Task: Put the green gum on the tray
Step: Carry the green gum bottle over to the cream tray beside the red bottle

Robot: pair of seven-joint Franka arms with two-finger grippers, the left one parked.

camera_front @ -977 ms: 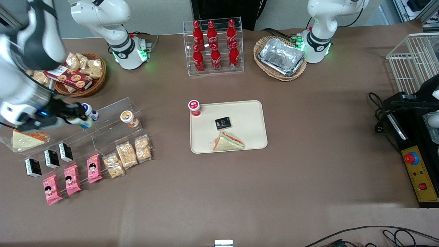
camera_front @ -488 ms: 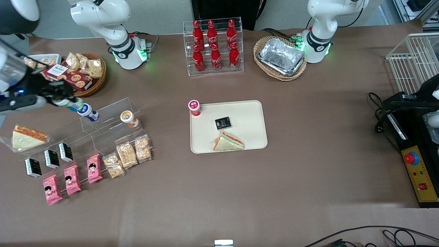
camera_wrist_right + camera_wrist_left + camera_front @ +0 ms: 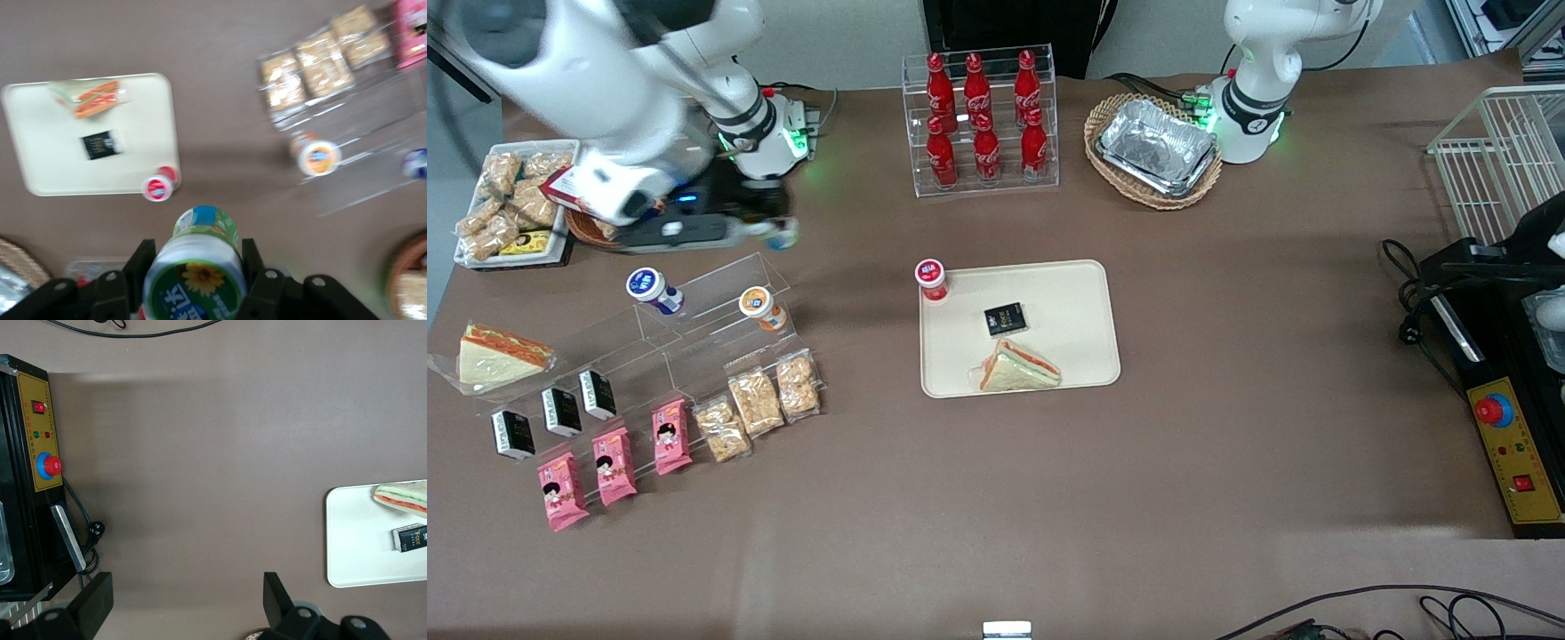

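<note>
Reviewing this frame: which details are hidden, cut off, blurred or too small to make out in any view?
- Green gum bottle: the front view shows only a blurred tip at the right arm's tool, above the table between the clear stand and the cola rack; its lid is cut off in the right wrist view.
- Wicker snack basket: mostly covered by the arm in the front view.
- Beige rectangular tray: partly cut off in the left wrist view.
- Small black packet: print too small.

Red-lid bottle [image 3: 931, 278], black pkt [image 3: 1004, 319], sandwich [image 3: 1017, 368] crowd tray [image 3: 1080, 302].
</note>
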